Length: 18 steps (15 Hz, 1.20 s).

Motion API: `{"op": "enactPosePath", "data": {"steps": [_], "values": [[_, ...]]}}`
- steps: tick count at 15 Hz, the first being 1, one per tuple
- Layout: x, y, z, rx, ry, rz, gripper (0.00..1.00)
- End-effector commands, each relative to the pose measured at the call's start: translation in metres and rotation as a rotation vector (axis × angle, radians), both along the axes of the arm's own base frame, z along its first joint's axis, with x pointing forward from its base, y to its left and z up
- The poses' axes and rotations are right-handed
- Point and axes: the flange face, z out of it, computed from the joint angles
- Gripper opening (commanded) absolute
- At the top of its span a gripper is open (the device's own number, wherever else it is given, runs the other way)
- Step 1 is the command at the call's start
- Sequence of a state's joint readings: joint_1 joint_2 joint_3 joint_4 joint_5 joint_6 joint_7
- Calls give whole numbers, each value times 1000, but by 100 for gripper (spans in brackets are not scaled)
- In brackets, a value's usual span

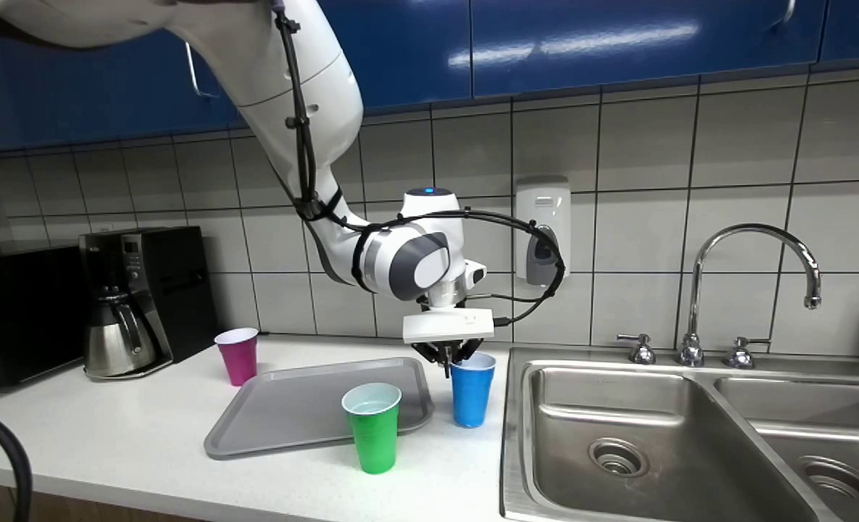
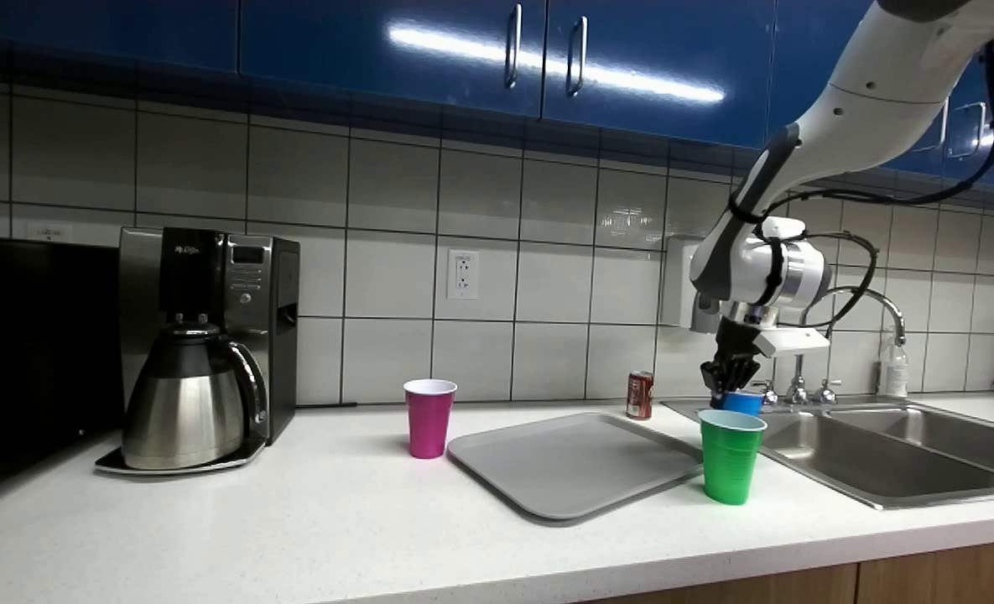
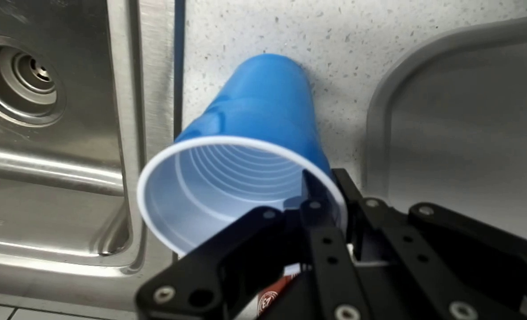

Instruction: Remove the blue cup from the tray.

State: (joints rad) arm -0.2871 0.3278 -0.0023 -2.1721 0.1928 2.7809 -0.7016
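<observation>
Nearest in the wrist view, the black gripper (image 3: pixel 327 190) is pinched narrow on the wall of the blue cup (image 3: pixel 263 104), one finger inside the pale rim and the other outside it. Off the tray (image 1: pixel 302 406), the blue cup is upright over the strip of white counter (image 1: pixel 146 428) between the tray and the sink (image 1: pixel 518 449), near both, though I cannot tell whether its base touches the counter. Just beside the tray stand a green cup (image 1: pixel 375 431) and, toward the coffee maker (image 2: pixel 197 281), a purple cup (image 2: pixel 429 421), while in an exterior view a red can (image 2: pixel 640 396) stands behind the tray.
</observation>
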Motion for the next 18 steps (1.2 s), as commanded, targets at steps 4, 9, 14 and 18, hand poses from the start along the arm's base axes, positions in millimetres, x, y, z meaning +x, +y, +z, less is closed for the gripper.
{"op": "enactPosePath", "data": {"steps": [4, 9, 14, 18], "values": [[0, -8, 8, -16, -18, 18, 67], [-3, -10, 22, -19, -37, 7, 100], [-7, -8, 46, -17, -65, -3, 100], [-12, -1, 67, -28, -94, -4, 100]]}}
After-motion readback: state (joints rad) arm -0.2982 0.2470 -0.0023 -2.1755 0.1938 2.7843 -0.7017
